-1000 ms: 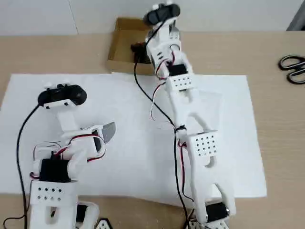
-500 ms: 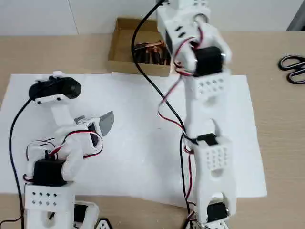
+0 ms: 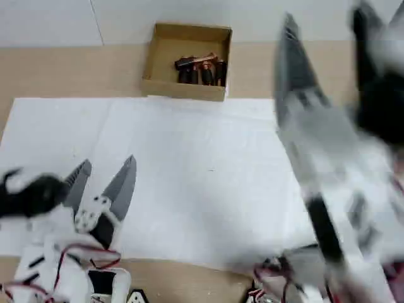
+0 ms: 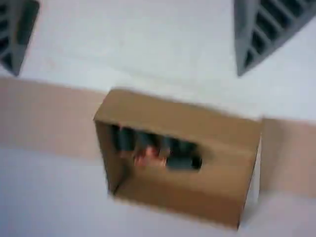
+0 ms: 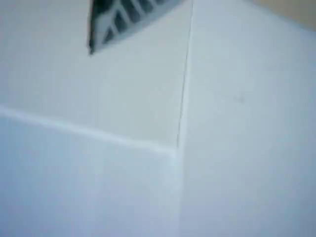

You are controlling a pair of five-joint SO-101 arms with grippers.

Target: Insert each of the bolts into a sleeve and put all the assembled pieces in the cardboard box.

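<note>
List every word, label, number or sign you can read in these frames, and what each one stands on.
There is no readable text. The brown cardboard box has plain walls. The dark and copper assembled pieces inside it are too small and blurred to show any marking. The white paper sheet is blank except for its fold lines.

L arm [image 3: 53, 230]: white printed shell, black servo block, red + black wires [image 3: 79, 260] looped near the base. Its gripper [image 3: 108, 163] — grey tapered fingers [image 3: 120, 186], ribbed inside, white hinge piece. R arm [image 3: 315, 145]: white w/ black parts — blurred.
</note>
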